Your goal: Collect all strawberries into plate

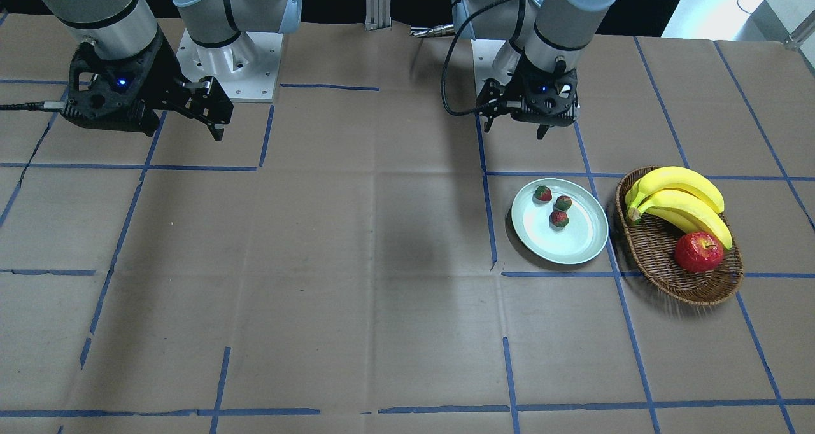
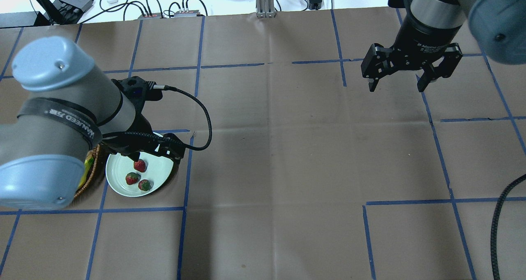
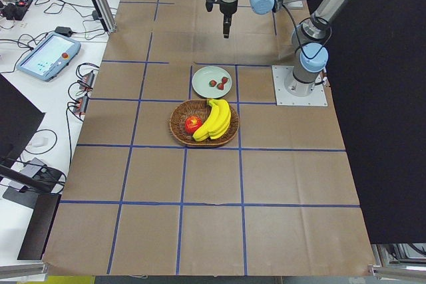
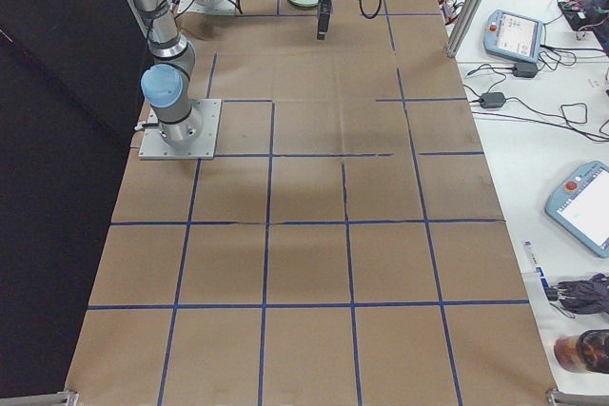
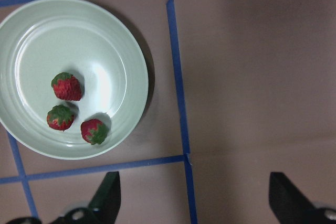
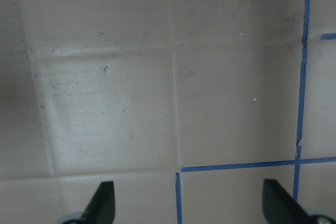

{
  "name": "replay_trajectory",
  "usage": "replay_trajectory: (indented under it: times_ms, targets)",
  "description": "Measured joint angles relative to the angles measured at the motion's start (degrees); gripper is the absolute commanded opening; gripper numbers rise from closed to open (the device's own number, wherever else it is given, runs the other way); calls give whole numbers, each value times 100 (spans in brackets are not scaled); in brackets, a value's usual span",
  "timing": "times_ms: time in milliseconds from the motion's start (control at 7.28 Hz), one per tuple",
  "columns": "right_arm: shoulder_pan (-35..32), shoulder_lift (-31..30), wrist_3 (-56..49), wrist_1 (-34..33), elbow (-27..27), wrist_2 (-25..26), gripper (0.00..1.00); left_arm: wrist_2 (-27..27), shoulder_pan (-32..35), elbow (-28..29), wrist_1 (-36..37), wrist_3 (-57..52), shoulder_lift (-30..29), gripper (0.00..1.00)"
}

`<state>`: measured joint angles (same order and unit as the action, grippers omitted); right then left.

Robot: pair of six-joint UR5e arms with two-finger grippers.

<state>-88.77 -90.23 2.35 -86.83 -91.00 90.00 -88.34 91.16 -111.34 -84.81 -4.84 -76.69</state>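
All three strawberries (image 5: 67, 86) lie close together in the plate (image 5: 79, 30), below the left gripper (image 1: 514, 128) and a little to its side. This gripper hangs above the desk (image 1: 318, 262) just beside the plate's rim, with its jaws apart and holding nothing. The right gripper (image 2: 396, 87) is well apart from the plate, also with jaws apart and empty. I see no strawberry outside the plate, so I judge the collecting finished. A good ending is to lift the left gripper straight up, away from the rim, so nothing gets pushed.
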Motion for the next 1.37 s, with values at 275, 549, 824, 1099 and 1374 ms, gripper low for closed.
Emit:
replay_trajectory:
  times_ms: [275, 549, 824, 1099, 1374]
  targets:
    - [0, -3, 2, 0, -5, 2, 100, 1, 139, 1195, -1381, 356, 53, 99]
    - [0, -9, 2, 0, -5, 4, 100, -36, 155, 1920, -2041, 515, -95, 99]
    - [0, -12, 2, 0, -6, 8, 100, -193, 146, 2313, -2088, 540, -595, 99]
    - [0, -12, 2, 0, -5, 9, 100, -243, 140, 2531, -1986, 543, -941, 99]
    - [0, -12, 2, 0, -6, 9, 100, -247, 139, 2459, -1760, 515, -962, 99]
